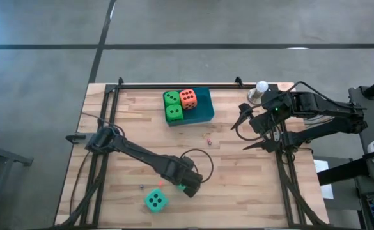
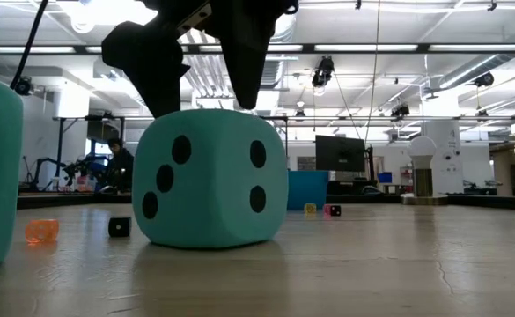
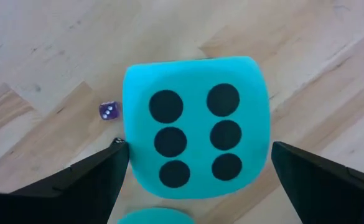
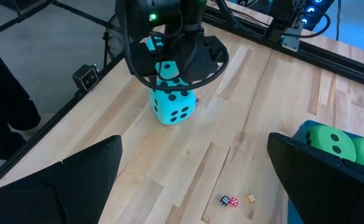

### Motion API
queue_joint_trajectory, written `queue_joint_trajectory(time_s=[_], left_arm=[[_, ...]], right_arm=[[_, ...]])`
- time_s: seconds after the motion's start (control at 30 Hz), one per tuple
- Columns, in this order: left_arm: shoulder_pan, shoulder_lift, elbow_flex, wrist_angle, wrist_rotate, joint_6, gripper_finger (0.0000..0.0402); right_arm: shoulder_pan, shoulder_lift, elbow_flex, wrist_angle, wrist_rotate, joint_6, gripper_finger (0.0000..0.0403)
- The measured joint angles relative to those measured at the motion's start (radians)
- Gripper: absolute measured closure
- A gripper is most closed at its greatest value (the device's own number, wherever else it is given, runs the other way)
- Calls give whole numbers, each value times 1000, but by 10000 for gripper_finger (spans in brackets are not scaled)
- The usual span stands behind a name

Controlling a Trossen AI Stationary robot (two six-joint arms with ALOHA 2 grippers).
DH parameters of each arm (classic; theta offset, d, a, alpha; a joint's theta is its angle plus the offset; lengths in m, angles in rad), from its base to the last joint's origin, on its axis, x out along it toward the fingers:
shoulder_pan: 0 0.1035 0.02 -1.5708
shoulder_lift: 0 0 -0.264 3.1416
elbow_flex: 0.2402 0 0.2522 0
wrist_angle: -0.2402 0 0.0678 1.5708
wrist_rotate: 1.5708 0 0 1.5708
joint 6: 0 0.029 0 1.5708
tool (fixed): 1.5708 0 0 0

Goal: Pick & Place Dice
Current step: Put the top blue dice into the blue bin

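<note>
The left gripper [image 1: 188, 186], fingers spread wide, hangs just above a teal die [image 3: 195, 127] near the table's [image 1: 250, 191] front edge, a second teal die [image 1: 155, 201] beside it. Farther back, two green dice [image 1: 172, 106] and an orange-red die [image 1: 188, 98] sit in the blue tray [image 1: 202, 110]; at right, the right gripper [image 1: 250, 133] waits open

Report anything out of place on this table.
Two teal dice sit on the bare wood, far from the blue tray holding two green dice and the orange-red die. Tiny dice lie scattered mid-table.
</note>
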Motion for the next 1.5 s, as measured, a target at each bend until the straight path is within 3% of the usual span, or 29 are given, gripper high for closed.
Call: queue_joint_trajectory(time_s=[0.57,0.93,1.5], left_arm=[[1,26,0,36,-11,4,2],[5,21,22,-44,-11,11,3],[4,18,36,-45,-11,109,3]], right_arm=[[0,0,0,0,0,0,3],[0,0,0,0,0,2,3],[0,0,0,0,0,0,3]])
